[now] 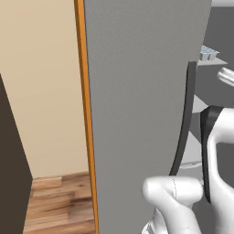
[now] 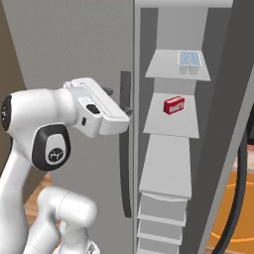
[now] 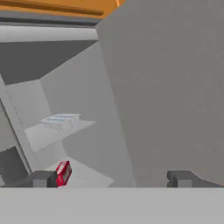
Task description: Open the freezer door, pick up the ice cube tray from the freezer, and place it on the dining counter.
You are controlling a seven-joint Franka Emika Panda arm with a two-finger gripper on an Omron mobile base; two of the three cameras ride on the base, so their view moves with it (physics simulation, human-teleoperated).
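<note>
My pincer [image 3: 113, 178] is released, jaws spread wide, beside the dark grey vertical bar handle [image 2: 126, 144]. Matte grey freezer door [image 1: 137, 114] is swung open, giving access. Light blue-white gridded ice cube tray [image 2: 189, 58] sits on upper shelf [image 2: 163, 67], red box [image 2: 173, 105] one shelf below.

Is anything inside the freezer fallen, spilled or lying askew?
Nothing stands out. The ice cube tray sits flat on an upper shelf, and a small red box rests on the shelf below. No spill is visible.
</note>
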